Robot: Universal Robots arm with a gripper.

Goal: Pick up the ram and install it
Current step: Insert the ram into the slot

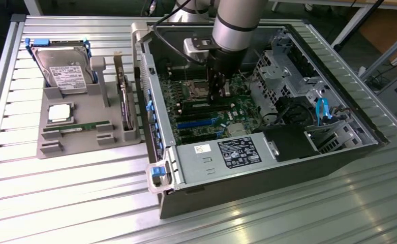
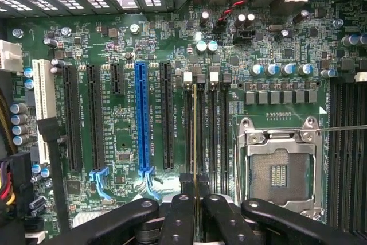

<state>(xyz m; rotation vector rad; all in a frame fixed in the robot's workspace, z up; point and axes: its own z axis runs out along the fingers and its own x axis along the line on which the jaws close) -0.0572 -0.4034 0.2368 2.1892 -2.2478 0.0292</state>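
The ram (image 2: pixel 195 142) shows edge-on in the wrist view as a thin strip standing over the memory slots (image 2: pixel 209 136) of the green motherboard (image 2: pixel 114 55). It lines up with one slot beside the white latches. My gripper (image 2: pixel 195 200) is shut on it, a black finger (image 2: pixel 179 216) pressing on each side. In the exterior view my gripper (image 1: pixel 217 94) reaches down into the open computer case (image 1: pixel 273 147), low over the board next to the processor socket (image 1: pixel 196 86). A second green stick (image 1: pixel 83 126) lies on the grey tray (image 1: pixel 56 147).
The tray at the exterior view's left also holds a hard drive with blue rails (image 1: pixel 64 68), a square silver chip (image 1: pixel 60 113) and an upright card (image 1: pixel 125 104). The empty socket (image 2: pixel 279 167), a blue expansion slot (image 2: pixel 142 119), the power supply (image 1: pixel 236 152) and drive cages (image 1: pixel 286 66) crowd the case.
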